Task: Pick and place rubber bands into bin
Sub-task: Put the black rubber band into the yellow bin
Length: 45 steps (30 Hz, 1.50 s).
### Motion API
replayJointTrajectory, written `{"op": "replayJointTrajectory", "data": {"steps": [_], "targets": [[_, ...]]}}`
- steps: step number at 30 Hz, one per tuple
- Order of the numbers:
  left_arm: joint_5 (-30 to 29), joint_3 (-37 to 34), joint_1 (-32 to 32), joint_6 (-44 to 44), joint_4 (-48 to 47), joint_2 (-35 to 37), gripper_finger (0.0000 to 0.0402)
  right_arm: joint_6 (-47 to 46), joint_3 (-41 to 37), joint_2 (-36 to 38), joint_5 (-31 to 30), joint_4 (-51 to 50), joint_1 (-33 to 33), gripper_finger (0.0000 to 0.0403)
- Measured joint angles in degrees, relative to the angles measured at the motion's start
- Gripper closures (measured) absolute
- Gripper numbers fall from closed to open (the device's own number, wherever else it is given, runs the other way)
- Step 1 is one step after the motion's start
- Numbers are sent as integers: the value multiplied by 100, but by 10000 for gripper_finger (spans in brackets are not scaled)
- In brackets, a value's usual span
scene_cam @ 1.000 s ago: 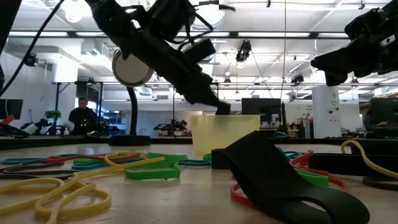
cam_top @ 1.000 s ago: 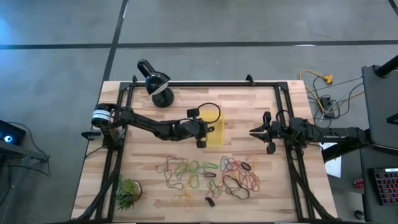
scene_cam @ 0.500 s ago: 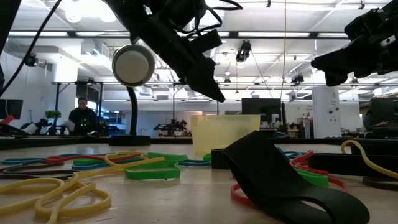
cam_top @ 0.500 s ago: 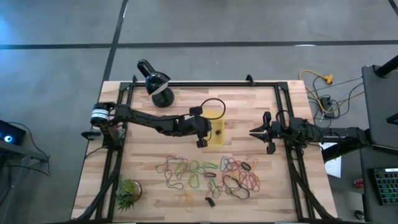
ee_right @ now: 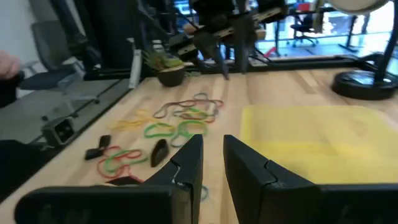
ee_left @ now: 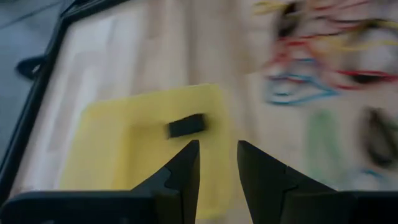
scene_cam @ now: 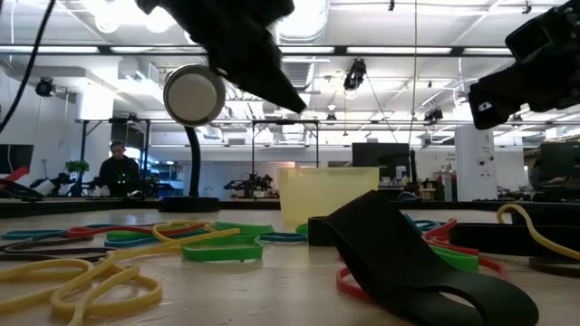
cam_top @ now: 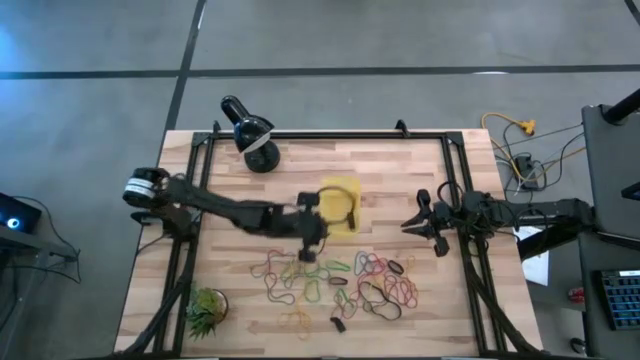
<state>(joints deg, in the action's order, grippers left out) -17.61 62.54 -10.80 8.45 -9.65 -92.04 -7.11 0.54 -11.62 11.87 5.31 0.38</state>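
Between the yellow bin [cam_top: 341,206] and the rubber bands [cam_top: 335,279] strewn on the worktop, the left gripper [cam_top: 308,250] hangs with jaws parted and empty, seemingly set to descend onto another band.

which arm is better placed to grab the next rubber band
Left. The left gripper hovers empty at the far edge of the rubber bands, beside the bin. The right gripper waits apart near the table's right side.
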Motion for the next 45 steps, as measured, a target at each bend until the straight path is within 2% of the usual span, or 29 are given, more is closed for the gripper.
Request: {"op": "replayJointTrajectory", "data": {"steps": [6, 12, 16, 21, 24, 27, 31, 35, 40, 45], "targets": [[-73, -620, -838, -177, 43, 652, 310, 65, 0, -441, -133, 525, 340, 344], [-100, -1245, -1286, -573, 349, 1022, 310, 203, 158, -1080, -152, 1077, 587, 344], [-136, -1604, -1337, -788, 716, 1103, 310, 582, 652, -1661, -150, 1395, 767, 344], [-137, -1823, -1336, -844, 966, 1060, 310, 1008, 1565, -2642, -180, 1253, 1027, 344], [-135, -1875, -1336, -921, 953, 1010, 310, 1103, 2262, -3313, -517, 547, 1224, 344], [-133, -1965, -1367, -967, 938, 1034, 310, 910, 3044, -4017, -1191, -706, 1459, 344], [-131, -2111, -1446, -984, 887, 1082, 310, 107, 3989, -4982, -1858, -2426, 1861, 344], [-130, -2183, -1478, -1102, 912, 1127, 310, -874, 4691, -5772, -1986, -3664, 2331, 344], [-133, -2199, -1508, -1132, 911, 1136, 310, -1965, 5175, -6486, -2003, -4664, 2925, 344], [-131, -2200, -1521, -1247, 916, 1136, 310, -2504, 5339, -6946, -2440, -5019, 3279, 344]]}}
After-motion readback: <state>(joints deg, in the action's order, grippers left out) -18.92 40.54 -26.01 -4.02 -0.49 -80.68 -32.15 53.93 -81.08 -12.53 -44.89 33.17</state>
